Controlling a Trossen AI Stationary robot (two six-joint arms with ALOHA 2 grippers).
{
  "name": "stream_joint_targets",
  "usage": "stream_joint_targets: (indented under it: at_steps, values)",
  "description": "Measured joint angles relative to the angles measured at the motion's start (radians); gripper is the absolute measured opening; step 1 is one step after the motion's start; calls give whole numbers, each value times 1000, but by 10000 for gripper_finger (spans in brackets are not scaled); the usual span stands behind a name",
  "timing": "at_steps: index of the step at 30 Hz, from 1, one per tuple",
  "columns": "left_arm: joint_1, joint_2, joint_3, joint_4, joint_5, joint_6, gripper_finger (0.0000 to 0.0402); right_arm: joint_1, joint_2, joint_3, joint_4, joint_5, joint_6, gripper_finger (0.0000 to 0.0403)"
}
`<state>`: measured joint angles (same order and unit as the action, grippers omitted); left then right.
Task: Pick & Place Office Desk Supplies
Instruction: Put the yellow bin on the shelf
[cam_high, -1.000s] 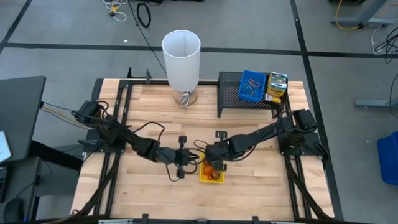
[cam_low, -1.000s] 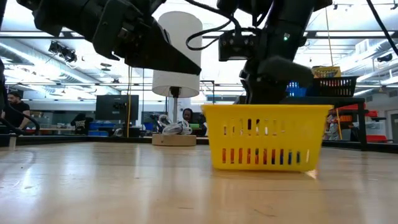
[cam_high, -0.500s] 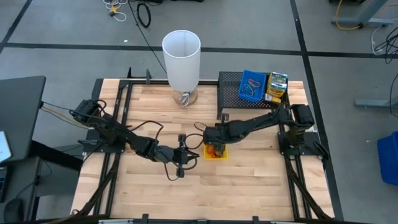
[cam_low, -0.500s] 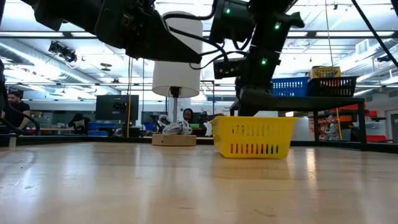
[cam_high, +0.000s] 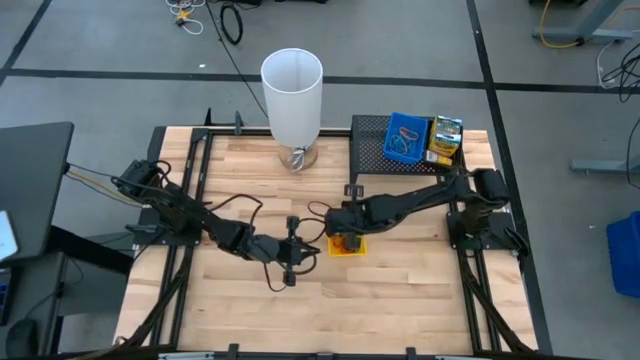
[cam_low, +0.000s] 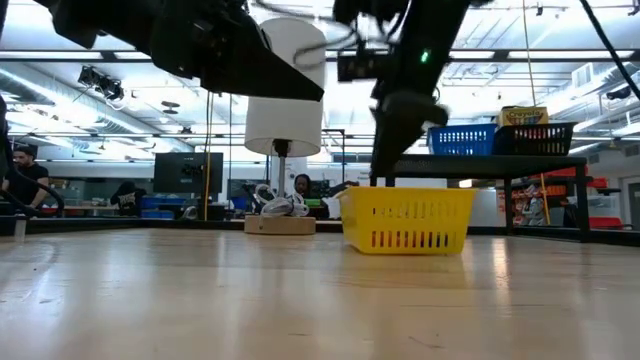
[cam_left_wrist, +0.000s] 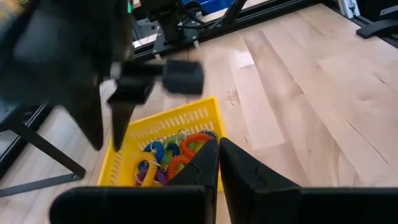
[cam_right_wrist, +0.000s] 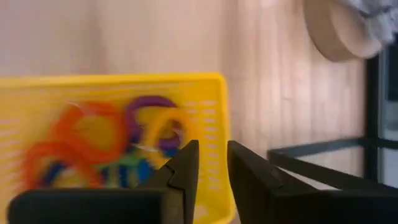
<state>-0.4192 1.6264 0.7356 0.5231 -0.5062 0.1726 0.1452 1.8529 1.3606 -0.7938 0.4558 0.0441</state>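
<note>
A yellow tray (cam_high: 347, 247) (cam_low: 408, 222) stands flat on the table's middle, with coloured rubber-band loops (cam_left_wrist: 169, 160) (cam_right_wrist: 99, 143) inside it. My right gripper (cam_right_wrist: 212, 163) (cam_low: 380, 178) hangs open, pointing steeply down just above the tray's far wall (cam_right_wrist: 219, 124), one finger to each side of the wall's line. My left gripper (cam_left_wrist: 219, 158) (cam_high: 312, 248) is shut and holds nothing. It hovers beside the tray's left side, higher than the rim.
A tall white cylinder (cam_high: 292, 90) stands on a wooden base at the far middle. A black mesh rack (cam_high: 390, 155) at the far right carries a blue tray (cam_high: 404, 137) and a green-yellow box (cam_high: 445, 140). Bare wood lies toward the near edge.
My right gripper has taken the yellow tray from near the front toward the table's far edge, where the tray now stands on the wood. After that the gripper rose off the tray's rim, while the tray stayed put.
</note>
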Motion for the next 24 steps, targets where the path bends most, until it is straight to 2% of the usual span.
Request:
stream_joint_targets:
  at_steps: [4,7,9,12,17,21,24]
  values:
    - [-35,-8,2,-6,-43,24,21,52,-19,56,-84,-111,8,117]
    - [-85,-21,2,-17,-166,63,19,89,-36,76,-124,-183,32,139]
    - [-132,-46,1,-67,-275,86,16,112,-43,76,-130,-210,56,153]
    - [-200,-109,-1,-185,-364,87,10,145,-43,72,-145,-229,72,169]
    - [-262,-254,-1,-378,-374,1,5,185,-34,72,-100,-279,56,180]
    - [-259,-356,-1,-504,-357,-54,5,190,-17,72,-65,-316,56,181]
    - [-231,-396,0,-525,-354,-56,5,183,3,71,-58,-310,47,181]
